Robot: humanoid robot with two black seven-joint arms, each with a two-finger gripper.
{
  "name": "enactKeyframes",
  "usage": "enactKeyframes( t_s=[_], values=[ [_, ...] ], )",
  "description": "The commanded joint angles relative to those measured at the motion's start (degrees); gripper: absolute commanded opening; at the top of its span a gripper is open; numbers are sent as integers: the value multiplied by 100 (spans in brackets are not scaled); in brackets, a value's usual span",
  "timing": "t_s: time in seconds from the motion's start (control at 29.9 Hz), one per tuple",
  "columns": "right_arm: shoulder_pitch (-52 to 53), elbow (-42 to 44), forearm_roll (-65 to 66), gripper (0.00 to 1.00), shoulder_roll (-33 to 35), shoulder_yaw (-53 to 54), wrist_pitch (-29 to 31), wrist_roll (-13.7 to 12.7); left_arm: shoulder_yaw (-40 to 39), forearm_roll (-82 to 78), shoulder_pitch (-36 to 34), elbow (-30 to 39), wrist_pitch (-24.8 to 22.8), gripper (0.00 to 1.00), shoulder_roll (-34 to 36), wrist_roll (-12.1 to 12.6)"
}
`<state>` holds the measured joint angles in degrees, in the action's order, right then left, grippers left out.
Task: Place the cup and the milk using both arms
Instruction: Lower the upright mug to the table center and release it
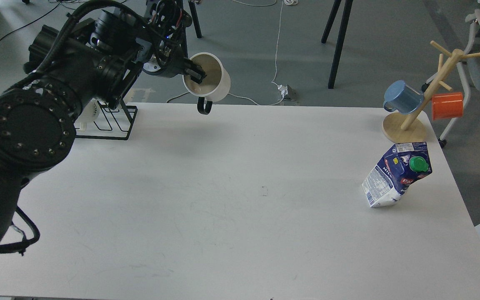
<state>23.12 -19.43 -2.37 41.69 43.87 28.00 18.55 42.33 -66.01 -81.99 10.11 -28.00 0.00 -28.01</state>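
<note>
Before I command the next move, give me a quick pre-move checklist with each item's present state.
1. Left gripper pinching the cup rim: ok, one finger inside the wall.
2. Cup attitude: not ok for setting down; it is tipped on its side, opening toward the camera, handle hanging down, in the air above the table's far edge.
3. Milk upright on the table: ok, green cap on.
4. Right gripper ready at the milk: cannot tell, not in view.
5. Mug tree standing just behind the milk: ok, but close.
</note>
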Motion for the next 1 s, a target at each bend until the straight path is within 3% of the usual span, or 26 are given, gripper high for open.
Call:
enactKeyframes(
  t_s=[0.0, 0.2, 0.6, 0.97],
  values=[
    [-9, 10, 0, 100, -3, -10, 0, 0, 3, -175, -37, 797, 0, 6, 0, 1],
    [-9, 159, 0, 100, -82, -19, 0, 0, -67, -895, -19, 1668, 0, 6, 0, 1],
    [-9, 221, 0, 100, -91, -27, 0, 0, -470, -887, 165, 3233, 0, 5, 0, 1],
    [-9, 256, 0, 100, -91, -27, 0, 0, -568, -940, 394, 3252, 0, 6, 0, 1]
  ],
)
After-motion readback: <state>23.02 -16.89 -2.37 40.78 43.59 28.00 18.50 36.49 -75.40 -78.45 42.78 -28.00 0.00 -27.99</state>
